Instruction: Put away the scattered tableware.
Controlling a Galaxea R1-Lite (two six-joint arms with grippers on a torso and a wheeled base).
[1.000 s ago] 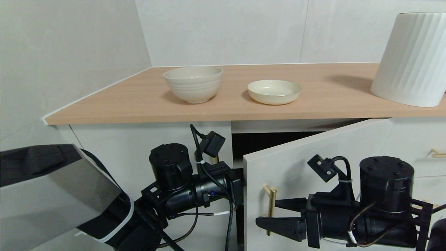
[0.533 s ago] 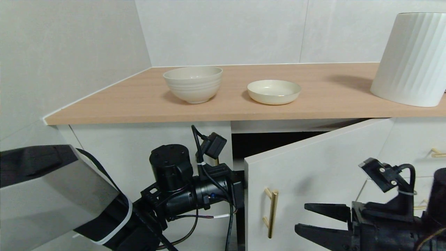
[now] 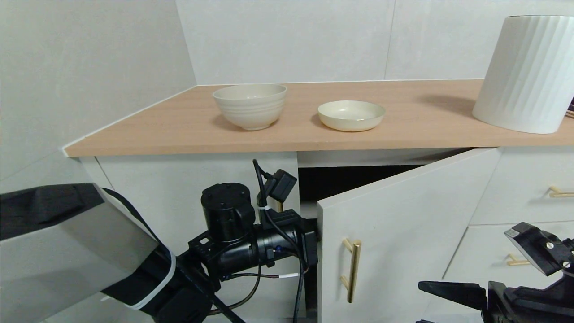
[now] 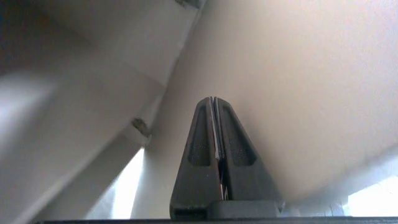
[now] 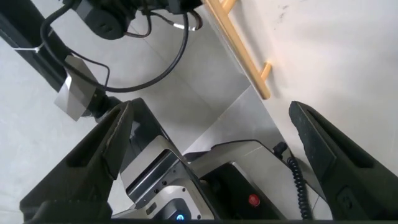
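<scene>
On the counter (image 3: 179,134): a deep bowl (image 3: 250,106) and a shallow dish (image 3: 351,115) stood rims up, near each other but apart, with the dish at 3 o'clock of the bowl.
Far end of the counter: a ribbed white container (image 3: 524,74) stood well apart from both, at 3 o'clock of the dish.
Below the counter: the cabinet door (image 3: 403,215) hung partly open, its handle (image 3: 353,269) an upright bar near the free edge.
Left claw (image 4: 212,109): its fingers were pressed flat together with nothing between them. It was tucked in at the door's free edge, facing a pale surface; whether it touched that surface could not be told.
Right claw (image 5: 211,155): it was spread wide and empty, low down at about 4 o'clock of the handle.
Bearing in the head view: the bowl lay at 11 o'clock of the left claw and the dish near 1 o'clock. From the right claw the dish lay at 11 o'clock, with the bowl further round towards 10.
Axis: both pieces were round, so neither had a long side to favour.
Judgement: the left arm looked nearer, but the right claw was the one ready to take a rim.
</scene>
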